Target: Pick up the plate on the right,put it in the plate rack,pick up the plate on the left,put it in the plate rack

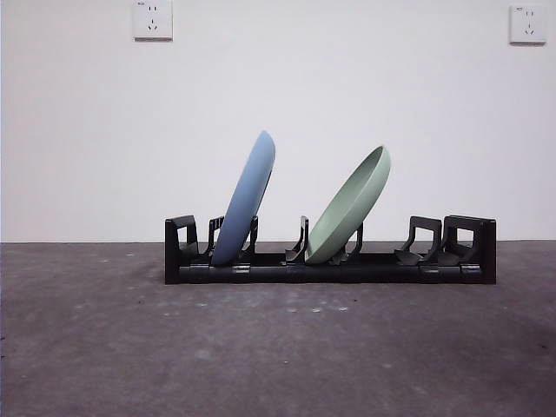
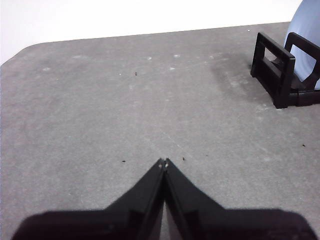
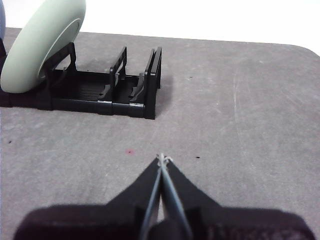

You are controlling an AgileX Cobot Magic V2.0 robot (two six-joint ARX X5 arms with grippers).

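Materials and surface finish: rack, plates, table, wall, grippers

The plate rack (image 1: 330, 271) looks like black moulded plastic with a slight sheen on its rails and boxy end pieces. The blue plate (image 1: 245, 198) is smooth and matt, with an even colour and no glare. The green plate (image 1: 349, 207) is likewise smooth, with a soft satin look along its rim. The table (image 1: 278, 356) is grey, matt and rough-looking, mottled with pale scuffs and small dark specks. The wall (image 1: 347, 104) is plain, white and matt. The left gripper (image 2: 164, 161) and right gripper (image 3: 162, 159) appear as dull black plastic, smooth-faced
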